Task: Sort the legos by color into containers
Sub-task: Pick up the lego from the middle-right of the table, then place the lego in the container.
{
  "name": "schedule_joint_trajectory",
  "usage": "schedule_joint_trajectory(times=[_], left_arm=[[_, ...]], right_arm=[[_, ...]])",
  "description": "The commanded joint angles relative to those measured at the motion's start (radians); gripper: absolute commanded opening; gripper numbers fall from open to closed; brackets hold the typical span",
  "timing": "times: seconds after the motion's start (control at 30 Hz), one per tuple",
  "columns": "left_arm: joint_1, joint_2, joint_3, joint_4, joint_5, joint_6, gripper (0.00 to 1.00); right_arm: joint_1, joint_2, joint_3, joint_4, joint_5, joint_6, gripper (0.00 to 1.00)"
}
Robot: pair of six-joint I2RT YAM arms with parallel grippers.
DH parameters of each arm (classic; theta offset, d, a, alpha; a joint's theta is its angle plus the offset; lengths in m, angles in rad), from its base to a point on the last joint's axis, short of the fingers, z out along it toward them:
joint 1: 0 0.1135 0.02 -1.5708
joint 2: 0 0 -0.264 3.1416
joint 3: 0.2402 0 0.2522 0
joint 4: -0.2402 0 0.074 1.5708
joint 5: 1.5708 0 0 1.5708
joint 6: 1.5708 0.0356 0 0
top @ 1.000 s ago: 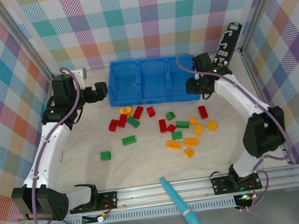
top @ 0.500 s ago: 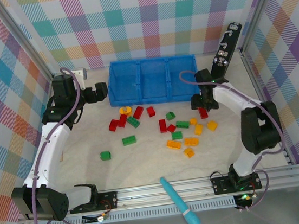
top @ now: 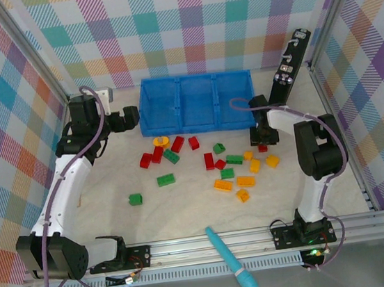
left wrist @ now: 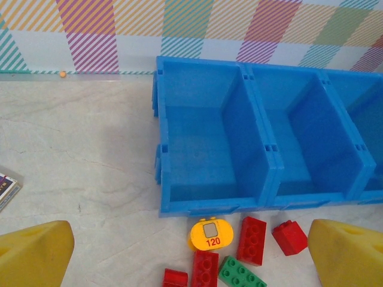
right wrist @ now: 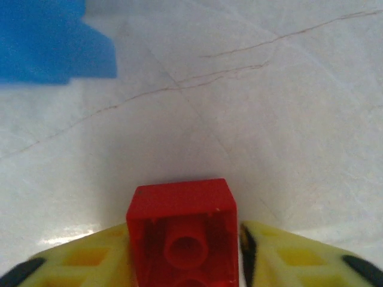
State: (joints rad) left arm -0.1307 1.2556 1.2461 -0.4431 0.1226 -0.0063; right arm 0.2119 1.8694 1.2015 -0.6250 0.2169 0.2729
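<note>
1. The red brick (right wrist: 182,236) is between the two yellow fingers (right wrist: 78,260) of the right gripper (top: 262,138). The fingers are still being closed on it, and it is still resting on the table (top: 187,217).
2. A second ago the right gripper was held up by the right end of the blue tray (top: 194,77). Now it is brought down onto this brick. None of the other legos are seen to be moved.
3. So the first pick looks to be under way. Nothing is sorted yet. The brick probably has to be lifted next and carried to one compartment.
4. The blue tray is found just ahead of the right gripper and a little to its left. Nothing is seen inside it.
5. The other legos are spread out on the table to the left of the right gripper. An orange brick (top: 247,155) is just beside it.
6. The left gripper (top: 130,117) is kept far off to the left, by the tray's left end. Its fingers are spread wide with nothing between them. It is not moved from a second ago.
7. Seven red legos are counted, with the one between the fingers. Six green legos (top: 166,180) and seven yellow or orange ones are counted too, so twenty in all. One tray with three compartments is counted.
</note>
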Motion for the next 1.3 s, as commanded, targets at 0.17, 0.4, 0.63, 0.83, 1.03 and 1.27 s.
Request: schedule_joint_trajectory(times=[0.17,0.4,0.63,0.83,1.03,1.27], left_arm=[[-0.011,-0.002,-0.008,-0.001,0.009,0.016,1.00],[-0.012,-0.010,-0.010,-0.006,0.011,0.035,1.00],[-0.010,-0.001,-0.010,-0.015,0.015,0.037,1.00],[-0.011,-0.002,-0.016,-0.013,0.013,0.043,1.00],[-0.010,0.002,-0.010,-0.020,0.003,0.046,1.00],[-0.010,0.005,-0.010,-0.029,0.002,0.051,1.00]], right_arm=[[-0.008,-0.046,0.015,-0.040,-0.011,-0.012,0.29],[-0.002,-0.186,0.148,-0.105,-0.085,-0.052,0.27],[0.015,-0.155,0.339,-0.068,-0.055,-0.105,0.27],[0.029,-0.028,0.449,0.014,-0.102,-0.123,0.28],[0.063,0.154,0.596,0.001,-0.097,-0.155,0.30],[0.068,0.263,0.661,-0.007,-0.103,-0.171,0.31]])
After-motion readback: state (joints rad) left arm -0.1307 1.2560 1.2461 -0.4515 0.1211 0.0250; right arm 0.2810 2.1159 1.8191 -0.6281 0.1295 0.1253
